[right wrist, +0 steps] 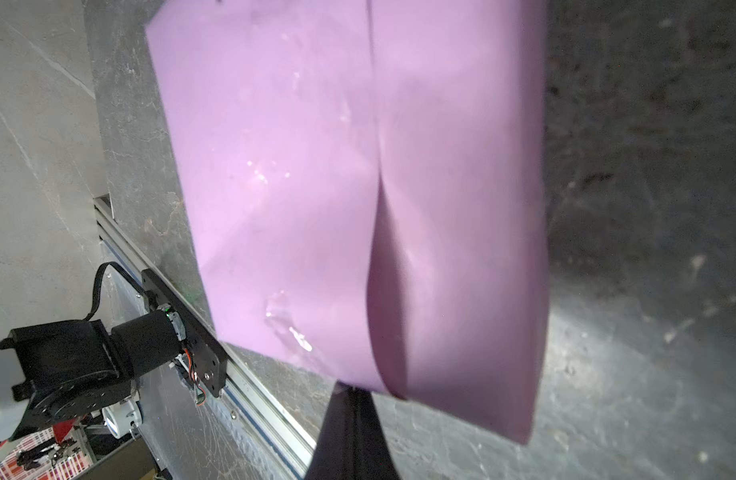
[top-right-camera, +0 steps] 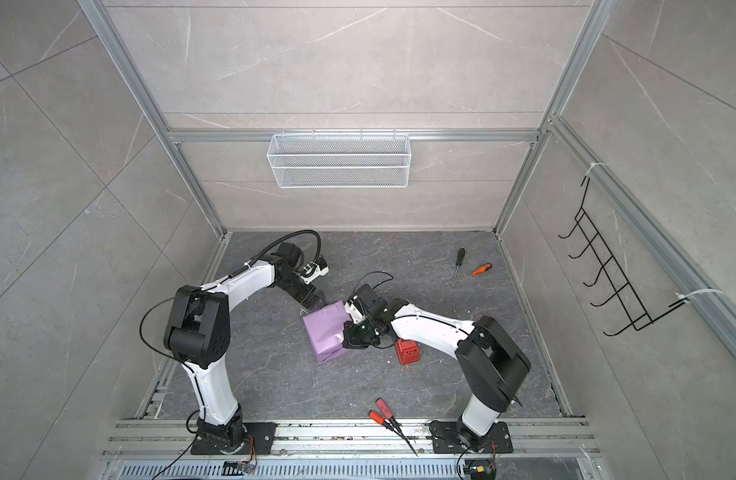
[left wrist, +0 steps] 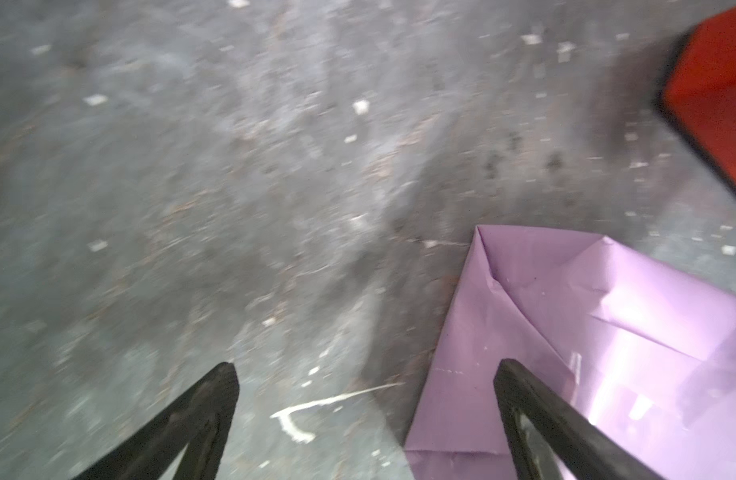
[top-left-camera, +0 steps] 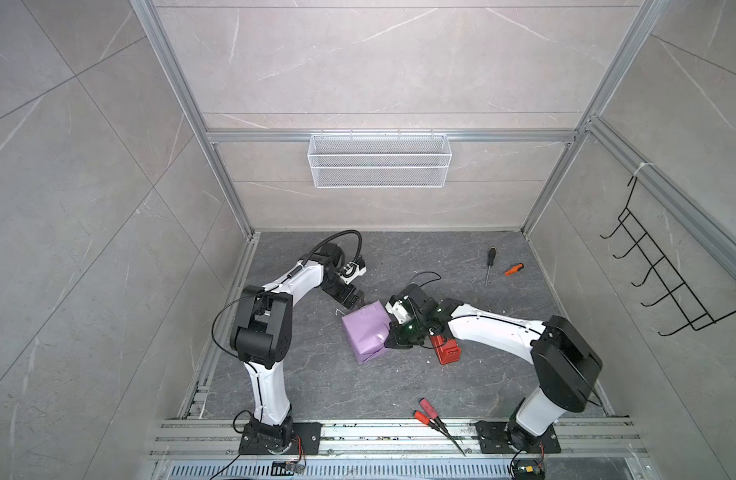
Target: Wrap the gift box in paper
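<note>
Grey tabletop (top-left-camera: 316, 386) | left gripper (left wrist: 366, 368) agape – empty | right gripper (right wrist: 352, 395) clamped – touching paper (right wrist: 275, 166)

Both top views look down from high — wrist views closely share the paper (left wrist: 607, 332).

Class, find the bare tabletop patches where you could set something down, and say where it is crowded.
Bare: front stretch between the paper parcel and the red-handled screwdrivers; back strip between the left gripper and the screwdrivers. Crowded: centre, where right gripper, parcel and red tape dispenser cluster.
</note>
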You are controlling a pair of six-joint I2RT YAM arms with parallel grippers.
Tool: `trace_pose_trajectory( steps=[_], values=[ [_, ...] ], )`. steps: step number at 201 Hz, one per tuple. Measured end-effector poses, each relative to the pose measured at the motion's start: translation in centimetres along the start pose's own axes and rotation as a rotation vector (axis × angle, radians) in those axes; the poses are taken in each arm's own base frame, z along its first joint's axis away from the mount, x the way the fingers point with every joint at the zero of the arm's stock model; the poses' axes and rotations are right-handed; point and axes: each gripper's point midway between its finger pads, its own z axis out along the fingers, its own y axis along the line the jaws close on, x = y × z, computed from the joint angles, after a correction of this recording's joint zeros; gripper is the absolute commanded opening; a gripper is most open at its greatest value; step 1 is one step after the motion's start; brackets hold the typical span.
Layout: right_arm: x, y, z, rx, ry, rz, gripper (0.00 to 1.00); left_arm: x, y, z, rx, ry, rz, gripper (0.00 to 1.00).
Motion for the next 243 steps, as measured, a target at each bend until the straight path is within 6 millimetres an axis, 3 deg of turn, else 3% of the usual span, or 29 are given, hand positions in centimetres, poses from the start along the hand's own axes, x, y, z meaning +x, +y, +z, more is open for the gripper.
trace_pose_trajectory(
  steps=[22, 48, 71, 88, 97, 131, 151, 169, 191, 217, 243],
  values=[
    [0.9, -0.3, -2.0, 0.015, -0.049, 0.004, 0.0, -0.6, -0.6, 0.2, 0.03, -0.014, 0.011, 1.0],
    [1.8, -0.8, -5.3, 0.055, -0.114, 0.005, 0.01, -2.1, 0.2, -0.6, 0.005, -0.046, 0.029, 1.0],
    [1.4, -1.5, -7.5, 0.116, -0.154, -0.003, 0.01, -3.5, 1.8, -2.2, -0.055, -0.083, 0.04, 1.0],
    [0.0, -2.7, -8.9, 0.187, -0.186, -0.007, 0.05, -3.0, 3.4, -4.0, -0.106, -0.103, 0.016, 1.0],
    [-0.9, -3.3, -9.7, 0.222, -0.21, -0.014, 0.15, -2.3, 4.2, -5.2, -0.131, -0.119, -0.01, 1.0],
    [-5.2, -6.5, -14.6, 0.384, -0.372, -0.056, 0.75, 1.7, 7.8, -10.6, -0.257, -0.234, -0.184, 1.0],
    [-6.8, -9.1, -18.0, 0.493, -0.477, -0.067, 0.99, 5.2, 9.0, -12.4, -0.316, -0.324, -0.289, 1.0],
    [-7.8, -11.7, -20.8, 0.581, -0.568, -0.066, 1.0, 8.1, 8.8, -12.2, -0.341, -0.366, -0.338, 1.0],
    [-8.1, -15.8, -22.8, 0.686, -0.636, -0.044, 1.0, 9.8, 8.0, -10.4, -0.328, -0.386, -0.344, 1.0],
    [-6.9, -20.9, -22.4, 0.774, -0.652, -0.014, 1.0, 11.3, 7.3, -8.5, -0.317, -0.415, -0.342, 1.0],
    [-5.6, -24.6, -21.1, 0.829, -0.675, -0.016, 1.0, 11.8, 7.3, -8.0, -0.345, -0.48, -0.325, 1.0]
  ],
)
